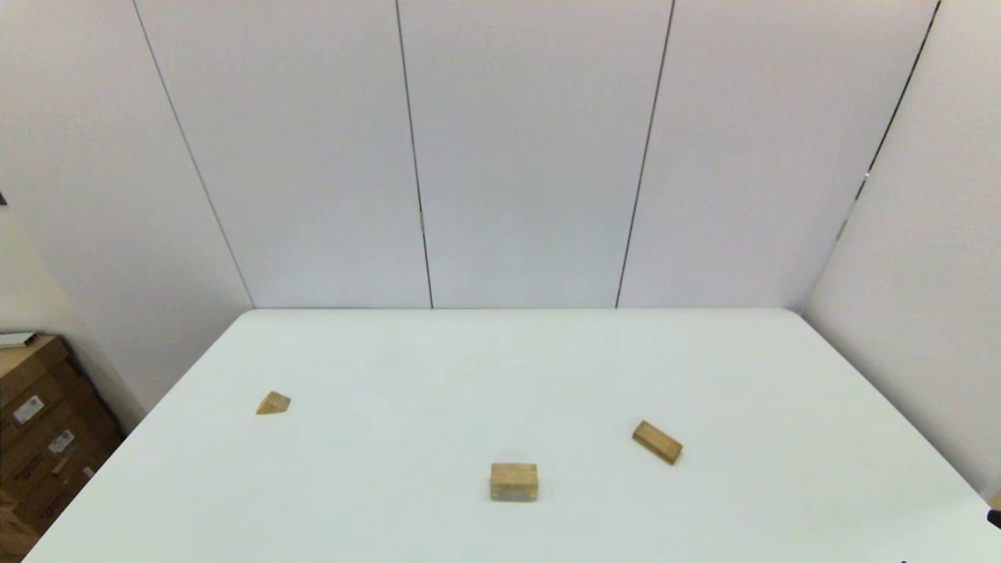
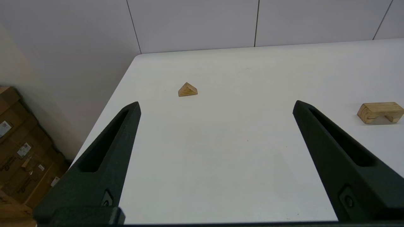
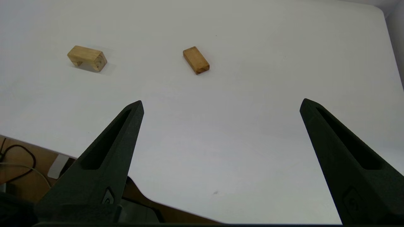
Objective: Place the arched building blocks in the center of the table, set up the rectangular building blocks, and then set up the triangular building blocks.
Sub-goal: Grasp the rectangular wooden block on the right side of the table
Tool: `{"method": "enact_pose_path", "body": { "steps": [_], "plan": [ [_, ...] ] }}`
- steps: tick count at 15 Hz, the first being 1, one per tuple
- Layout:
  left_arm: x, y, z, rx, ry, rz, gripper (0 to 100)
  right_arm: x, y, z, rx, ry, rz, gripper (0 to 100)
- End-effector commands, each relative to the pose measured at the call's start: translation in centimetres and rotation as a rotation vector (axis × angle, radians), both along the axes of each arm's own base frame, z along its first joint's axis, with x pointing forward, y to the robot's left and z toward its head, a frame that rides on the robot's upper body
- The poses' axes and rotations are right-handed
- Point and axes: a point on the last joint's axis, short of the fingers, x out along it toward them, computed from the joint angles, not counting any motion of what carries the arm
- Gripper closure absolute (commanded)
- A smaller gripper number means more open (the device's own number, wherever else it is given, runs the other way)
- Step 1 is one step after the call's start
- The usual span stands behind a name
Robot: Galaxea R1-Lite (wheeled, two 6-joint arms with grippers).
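Blocks lie apart on the table (image 1: pixel 500 360); both grippers' jaws gape wide, empty.

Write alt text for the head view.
Three light-wood blocks lie apart on a white table: a small triangular prism at left, a chunky arched block near the front middle, a plain oblong slab at right. The right gripper's fingertips just show at lower right.

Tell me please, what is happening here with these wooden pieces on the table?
Nothing is being handled yet. Three wooden blocks lie apart on the white table: the triangular block toward the robot's left, the arched block near the front middle with its cutout facing down, and the rectangular block lying flat toward the right. The left gripper and the right gripper both hang open above the table's near side, holding nothing.
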Motion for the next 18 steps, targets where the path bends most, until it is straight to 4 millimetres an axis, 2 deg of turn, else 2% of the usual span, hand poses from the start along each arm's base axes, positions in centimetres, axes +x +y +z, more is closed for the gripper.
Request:
{"method": "enact_pose_path", "body": {
  "steps": [1, 10, 13, 15, 18],
  "plan": [
    [0.0, 0.0, 0.0, 0.0, 0.001, -0.001, 0, -0.2, 0.0, -0.3, -0.001, -0.005, 0.0, 0],
    [0.0, 0.0, 0.0, 0.0, 0.003, -0.001, 0, 0.1, 0.0, 0.2, -0.012, -0.016, -0.008, 0],
    [0.0, 0.0, 0.0, 0.0, 0.003, -0.001, 0, 0.9, 0.1, 0.9, -0.01, 0.018, 0.045, 0],
    [0.0, 0.0, 0.0, 0.0, 0.001, -0.001, 0, 2.3, 0.4, 1.5, -0.022, 0.072, 0.088, 0],
    [0.0, 0.0, 0.0, 0.0, 0.001, -0.001, 0, 5.9, 0.7, 2.4, -0.021, 0.198, 0.105, 0]
  ]
}}
